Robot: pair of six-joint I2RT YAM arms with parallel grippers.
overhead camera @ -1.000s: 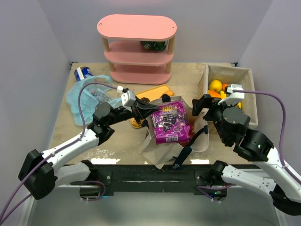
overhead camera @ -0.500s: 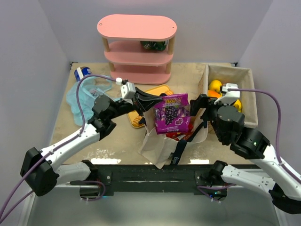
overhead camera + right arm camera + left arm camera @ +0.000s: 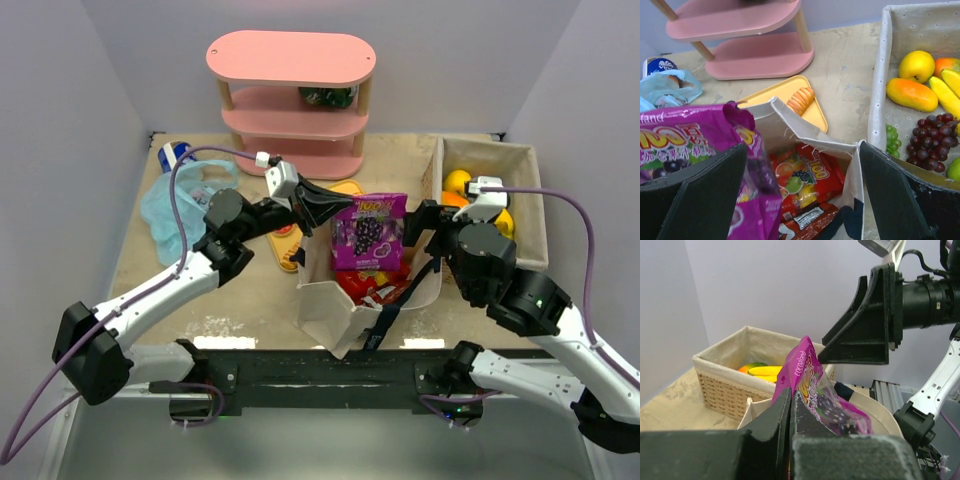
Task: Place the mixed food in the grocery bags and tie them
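Tilted a second ago, the purple snack packet (image 3: 368, 232) now hangs upright, centre frame, over the cream fabric bag (image 3: 322, 305). Upper left lies a crinkly light-blue plastic bag (image 3: 165, 210). Our left gripper (image 3: 335, 207) clenches the packet's sealed edge; we judge it light, slick and puffy, so that flat seam is the right hold. Right of centre, our right gripper (image 3: 425, 222) gapes by the bag's rim.

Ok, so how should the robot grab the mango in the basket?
Pinch it across its narrow middle, coming straight down from above. The mango lies flat on its side, so the short width is probably easiest to close on, and the basket walls block a sideways reach. The apple sits close beside one end, so aim slightly toward the freer end.
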